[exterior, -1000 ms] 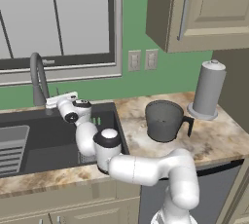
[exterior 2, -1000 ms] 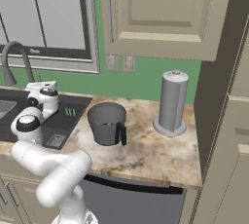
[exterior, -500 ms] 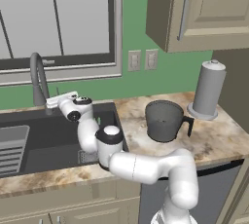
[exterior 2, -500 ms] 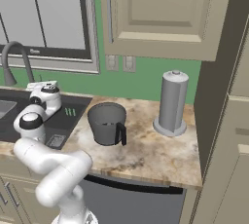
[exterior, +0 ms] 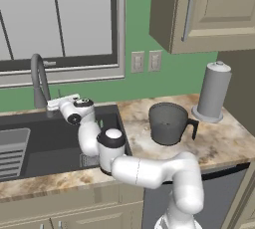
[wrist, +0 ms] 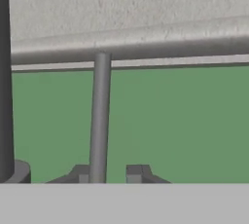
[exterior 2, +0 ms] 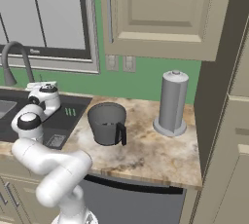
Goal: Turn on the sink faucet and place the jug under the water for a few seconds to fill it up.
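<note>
Your jaws stand narrowly apart at the sink faucet [exterior: 40, 79] lever [wrist: 99, 116]; pushing off-centre may slip past it.

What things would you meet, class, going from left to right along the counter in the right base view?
sink faucet → gripper → sink → jug → paper-towel roll

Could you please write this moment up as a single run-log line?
phase: reaching faucet lever | gripper: at the sink faucet base, lever beside one fingertip | water: none visible | jug: on counter, untouched
</note>
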Robot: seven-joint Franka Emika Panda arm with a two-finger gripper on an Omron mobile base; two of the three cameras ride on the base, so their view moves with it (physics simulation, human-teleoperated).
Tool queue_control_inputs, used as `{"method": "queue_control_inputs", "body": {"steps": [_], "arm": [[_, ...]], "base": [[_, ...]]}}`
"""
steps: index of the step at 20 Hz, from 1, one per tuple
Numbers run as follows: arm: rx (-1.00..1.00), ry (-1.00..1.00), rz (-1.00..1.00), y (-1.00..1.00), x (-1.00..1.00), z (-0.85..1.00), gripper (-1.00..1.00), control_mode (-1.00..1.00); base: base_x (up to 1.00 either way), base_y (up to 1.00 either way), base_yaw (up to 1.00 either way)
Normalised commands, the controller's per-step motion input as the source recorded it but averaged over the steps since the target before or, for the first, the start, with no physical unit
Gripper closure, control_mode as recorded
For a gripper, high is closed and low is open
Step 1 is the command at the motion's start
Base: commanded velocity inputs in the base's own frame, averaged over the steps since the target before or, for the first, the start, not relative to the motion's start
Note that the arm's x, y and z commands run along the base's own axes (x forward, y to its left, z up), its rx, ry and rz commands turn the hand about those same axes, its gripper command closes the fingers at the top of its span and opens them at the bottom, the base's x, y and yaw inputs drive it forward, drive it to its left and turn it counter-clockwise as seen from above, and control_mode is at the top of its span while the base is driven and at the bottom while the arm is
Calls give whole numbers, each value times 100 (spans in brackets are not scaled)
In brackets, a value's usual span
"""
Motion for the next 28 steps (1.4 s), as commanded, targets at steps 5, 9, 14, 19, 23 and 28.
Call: {"method": "queue_control_inputs", "body": {"steps": [5, 9, 14, 19, 23, 28], "arm": [[10, 2, -14, -38, 0, -2, 100, -100], [16, 4, -9, -68, 0, -8, 100, -100], [21, 6, -8, -88, 0, -31, 100, -100], [20, 9, -7, -86, 7, -31, 100, -100], [18, 13, -5, -80, 17, -30, 100, -100], [15, 10, -1, -77, 16, -33, 100, -100]], "base": [[0, 0, 0], [0, 0, 0], [0, 0, 0], [0, 0, 0], [0, 0, 0], [0, 0, 0]]}}
